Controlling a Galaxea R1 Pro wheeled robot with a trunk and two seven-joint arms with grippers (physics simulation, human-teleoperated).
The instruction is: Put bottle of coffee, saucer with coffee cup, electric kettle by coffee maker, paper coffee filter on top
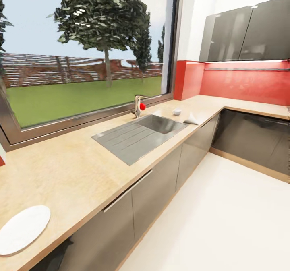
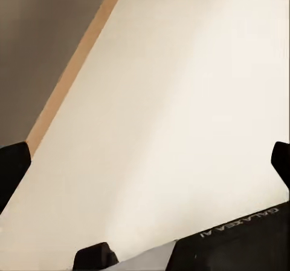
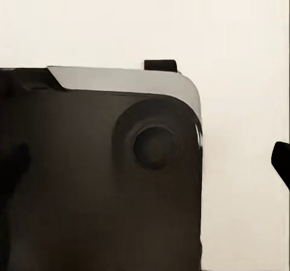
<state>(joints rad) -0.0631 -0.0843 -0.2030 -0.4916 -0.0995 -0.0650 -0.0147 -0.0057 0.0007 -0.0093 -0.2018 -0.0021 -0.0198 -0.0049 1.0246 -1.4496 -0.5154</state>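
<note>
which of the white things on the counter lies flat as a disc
The flat white round saucer at the wooden counter's near end; the two small white things beside the sink stand taller.

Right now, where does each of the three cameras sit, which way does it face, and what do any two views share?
Head: on the robot's head, looking down along the beige countertop with grey steel sink and white round saucer.
Left wrist: near the left gripper, facing the cream floor; dark fingertips at the edges.
Right wrist: facing the floor and the robot's black base.
Shared: both wrists see the floor.
</note>
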